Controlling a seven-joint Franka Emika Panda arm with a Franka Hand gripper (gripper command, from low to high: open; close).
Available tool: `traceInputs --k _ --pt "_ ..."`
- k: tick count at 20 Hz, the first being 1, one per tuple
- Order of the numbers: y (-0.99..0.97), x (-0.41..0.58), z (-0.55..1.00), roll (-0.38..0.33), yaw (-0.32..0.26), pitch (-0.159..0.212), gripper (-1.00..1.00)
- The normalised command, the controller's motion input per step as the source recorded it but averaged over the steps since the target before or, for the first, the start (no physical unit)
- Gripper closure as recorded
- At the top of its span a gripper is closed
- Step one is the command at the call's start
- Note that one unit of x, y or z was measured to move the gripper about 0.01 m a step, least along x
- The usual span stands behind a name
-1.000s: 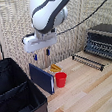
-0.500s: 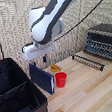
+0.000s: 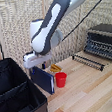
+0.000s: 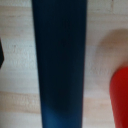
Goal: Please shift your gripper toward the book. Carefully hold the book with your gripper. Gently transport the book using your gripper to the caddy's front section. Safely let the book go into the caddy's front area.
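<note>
Caddy [image 3: 16, 94]: black, soft-sided, nearest the camera at the exterior view's left; inner dividers split it into sections.
Book [image 3: 42, 80]: dark navy, standing directly below the end effector, just beside the caddy's right wall on the bench. In the wrist view the book [image 4: 61, 60] fills the middle as a broad dark band with bench on both sides.
Book axis: it stands on edge, roughly upright, with its broad cover facing the exterior view's front-left; which edge is the longer I cannot tell from here.
End effector [image 3: 38, 65]: white block right above the book's top edge; the fingers show on either side of the book's top edge, but they are open and not holding the book, which stands on the bench.
Cup [image 3: 61, 79]: red, on the bench just beside the book, on the exterior view's right; it also shows as a red shape [image 4: 120, 95] in the wrist view.
Bench [image 3: 92, 93]: pale wood planks.
Yellow item [image 3: 55, 68]: small, behind the cup; too blurred to name.
Rack [image 3: 90, 61]: dark wire, farther back on the right.
Oven [image 3: 104, 41]: dark toaster oven at the far right.
</note>
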Motion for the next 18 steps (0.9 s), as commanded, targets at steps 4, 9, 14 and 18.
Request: traceInputs --k 4,9,14,18 --pt "0.0 0.149 -0.2 0.0 0.039 0.072 1.0" --pt "0.04 0.026 -0.05 -0.006 0.007 0.055 1.0" --pt "0.06 0.037 0.0 0.0 0.0 0.002 1.0" --pt "0.0 0.079 0.15 0.0 -0.004 0.0 1.0"
